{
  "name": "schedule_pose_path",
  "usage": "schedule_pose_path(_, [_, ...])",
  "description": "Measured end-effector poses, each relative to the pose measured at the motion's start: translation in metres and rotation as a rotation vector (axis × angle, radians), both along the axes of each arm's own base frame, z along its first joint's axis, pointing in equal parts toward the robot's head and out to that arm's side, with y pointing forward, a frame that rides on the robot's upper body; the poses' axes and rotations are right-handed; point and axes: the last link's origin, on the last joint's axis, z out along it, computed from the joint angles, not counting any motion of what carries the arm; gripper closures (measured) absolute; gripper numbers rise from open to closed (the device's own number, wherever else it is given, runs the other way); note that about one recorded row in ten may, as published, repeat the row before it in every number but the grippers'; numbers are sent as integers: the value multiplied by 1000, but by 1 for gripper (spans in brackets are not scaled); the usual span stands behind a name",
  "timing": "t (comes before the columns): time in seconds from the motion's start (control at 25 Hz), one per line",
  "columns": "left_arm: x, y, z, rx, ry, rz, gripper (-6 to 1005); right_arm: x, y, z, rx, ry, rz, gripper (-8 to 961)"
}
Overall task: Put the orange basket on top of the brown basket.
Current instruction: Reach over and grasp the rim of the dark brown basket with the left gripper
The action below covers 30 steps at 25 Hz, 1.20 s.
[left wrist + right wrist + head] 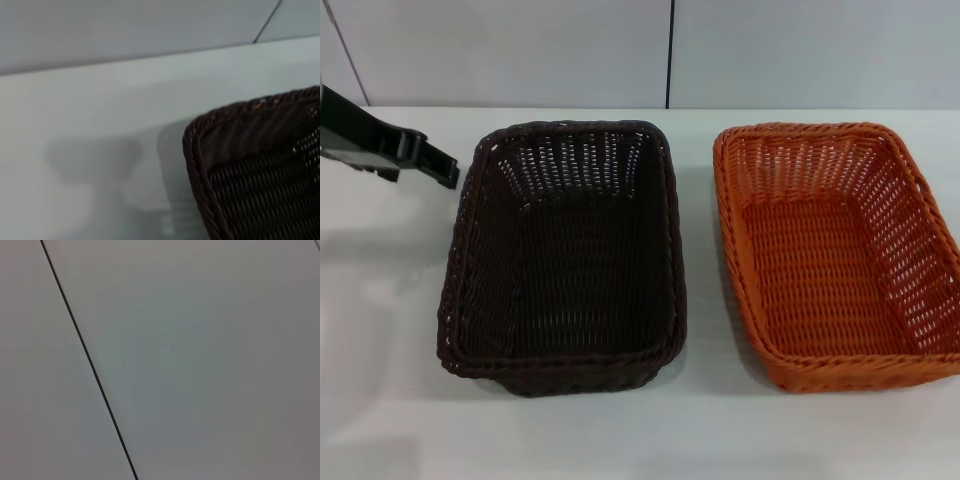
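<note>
The brown basket (565,255) stands upright on the white table, left of centre. The orange basket (835,250) stands upright beside it on the right, a narrow gap between them. Both are empty. My left gripper (435,165) hangs above the table at the far left, just off the brown basket's far left corner, not touching it. The left wrist view shows that corner of the brown basket (260,165). My right gripper is out of view; its wrist view shows only a wall panel.
The white table (390,330) runs to a pale panelled wall (520,50) at the back. The orange basket's right side reaches the edge of the head view.
</note>
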Motion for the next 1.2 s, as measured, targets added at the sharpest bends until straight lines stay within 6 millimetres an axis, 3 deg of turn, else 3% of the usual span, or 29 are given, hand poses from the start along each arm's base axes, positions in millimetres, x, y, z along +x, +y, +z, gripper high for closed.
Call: schedule_pose_path(1.2, [-28, -4, -53, -47, -56, 115, 263, 3, 0, -2, -15, 2, -15, 223])
